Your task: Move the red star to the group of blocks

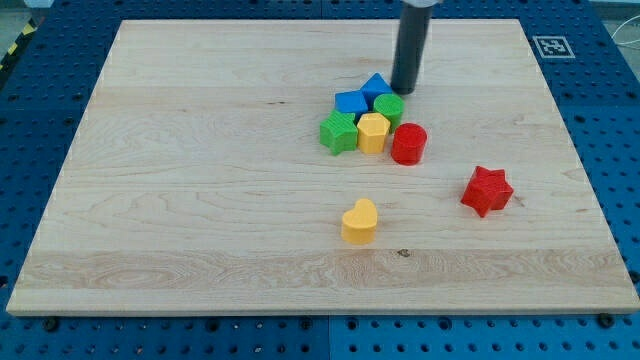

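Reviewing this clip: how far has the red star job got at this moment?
Nothing looks done yet: the red star sits apart, toward the view's lower right of the group of blocks. In hand: my tip is at the group's upper right edge, beside the blue block, not near the star. Left: the whole push.

Pale wood-grain board (pixel 200 150) on blue pegboard table (pixel 40 120). Blocks: red star (pixel 487 190), red cylinder (pixel 408 143), yellow heart (pixel 359 221), yellow hexagon (pixel 373 131), green star (pixel 339 131), green round blk (pixel 389 106), 2 blue blks (pixel 352 101) (pixel 377 86). Rod dark grey, my tip (pixel 404 91) same. B/w marker tag (pixel 551 45).
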`<state>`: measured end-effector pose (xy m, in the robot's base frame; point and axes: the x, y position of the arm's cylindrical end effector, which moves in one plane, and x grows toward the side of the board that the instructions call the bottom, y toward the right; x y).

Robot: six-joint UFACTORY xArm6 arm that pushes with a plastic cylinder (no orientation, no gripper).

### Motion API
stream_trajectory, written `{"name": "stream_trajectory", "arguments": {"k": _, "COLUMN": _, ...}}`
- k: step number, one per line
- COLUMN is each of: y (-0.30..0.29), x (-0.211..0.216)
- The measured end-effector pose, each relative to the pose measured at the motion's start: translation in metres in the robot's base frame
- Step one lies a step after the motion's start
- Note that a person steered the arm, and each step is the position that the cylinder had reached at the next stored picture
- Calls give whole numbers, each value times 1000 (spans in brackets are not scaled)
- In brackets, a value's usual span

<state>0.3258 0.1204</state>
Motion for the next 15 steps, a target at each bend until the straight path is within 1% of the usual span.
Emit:
{"name": "stream_trajectory", "arguments": {"k": 1, "y": 50, "x": -6}}
{"name": "stream_trajectory", "arguments": {"k": 2, "y": 85, "x": 18}}
{"name": "stream_trajectory", "arguments": {"k": 3, "y": 109, "x": 60}}
{"name": "stream_trajectory", "arguments": {"k": 4, "y": 122, "x": 83}}
{"name": "stream_trajectory", "arguments": {"k": 7, "y": 89, "x": 159}}
{"name": "stream_trajectory", "arguments": {"k": 8, "y": 63, "x": 176}}
{"name": "stream_trajectory", "arguments": {"k": 9, "y": 51, "x": 178}}
{"name": "stream_trajectory", "arguments": {"k": 10, "y": 51, "x": 180}}
{"name": "stream_trajectory", "arguments": {"k": 13, "y": 48, "x": 204}}
{"name": "stream_trajectory", "arguments": {"k": 15, "y": 9, "x": 205}}
